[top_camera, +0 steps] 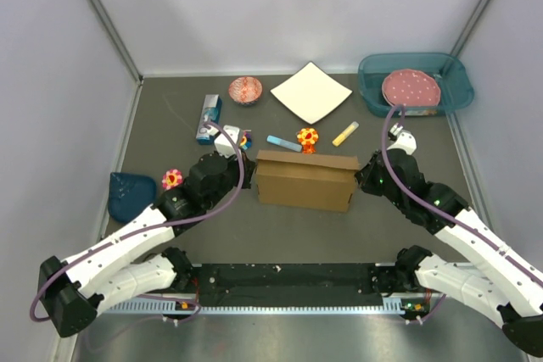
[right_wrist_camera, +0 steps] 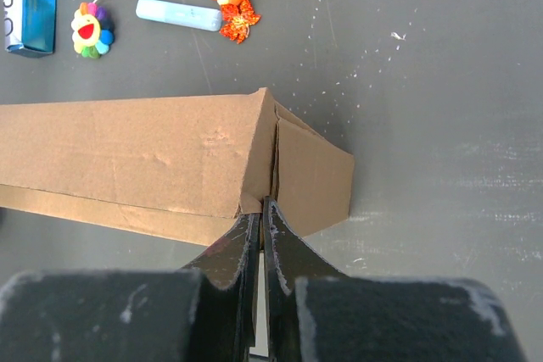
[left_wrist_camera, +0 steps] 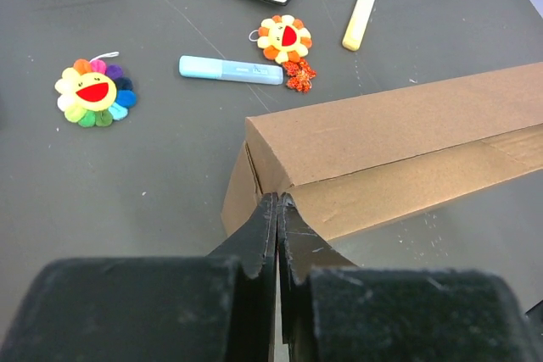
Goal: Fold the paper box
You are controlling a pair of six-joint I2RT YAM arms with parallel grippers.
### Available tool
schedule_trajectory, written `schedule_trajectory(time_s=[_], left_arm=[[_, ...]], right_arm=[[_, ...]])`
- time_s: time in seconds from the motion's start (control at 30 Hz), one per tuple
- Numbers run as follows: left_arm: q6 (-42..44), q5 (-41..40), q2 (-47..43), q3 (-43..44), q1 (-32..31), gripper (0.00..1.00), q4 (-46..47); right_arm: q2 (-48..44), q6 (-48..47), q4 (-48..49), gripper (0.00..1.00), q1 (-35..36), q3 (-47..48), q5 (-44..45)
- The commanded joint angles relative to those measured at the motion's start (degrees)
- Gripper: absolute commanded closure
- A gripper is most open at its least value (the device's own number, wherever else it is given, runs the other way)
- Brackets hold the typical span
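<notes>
Fingers [left_wrist_camera: 263,239] of your left gripper [left_wrist_camera: 278,203] are pressed together, tips against the seam at the left end of the paper box [left_wrist_camera: 399,133]. Your right gripper [right_wrist_camera: 261,207] is likewise closed at the right-end seam — whether either pinches a cardboard edge, you cannot tell. Each wrist view cuts the box off at its far end. Only the top view shows it whole, between both grippers, though there the fingertips are hidden. Beyond it lie a blue marker [top_camera: 283,143], an orange flower toy [top_camera: 307,137] and a yellow marker [top_camera: 344,133] — farther back, a white sheet [top_camera: 310,91], cropped in the left wrist view.
</notes>
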Motion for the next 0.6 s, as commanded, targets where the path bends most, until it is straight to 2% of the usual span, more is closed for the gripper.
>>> schedule_trajectory(time_s=[0.0,0.23,0.57], left_arm=[[-0.5,0.4,-0.2,0.5,0.4,1.00,4.7],[-2.6,3.2,-0.5,-6.1,0.4,1.00,6.4],[-10.7,1.7,-2.5,-16.1,0.2,1.00,4.7]], right_arm=[[1.6,-0.8,-10.4,1.00,0.6,-3.0,-1.2],[1.0,-0.4,-10.3,1.00,0.6,-3.6,-1.2],[-0.7,0.5,-10.7,1.00,0.6,-6.3,-2.0]])
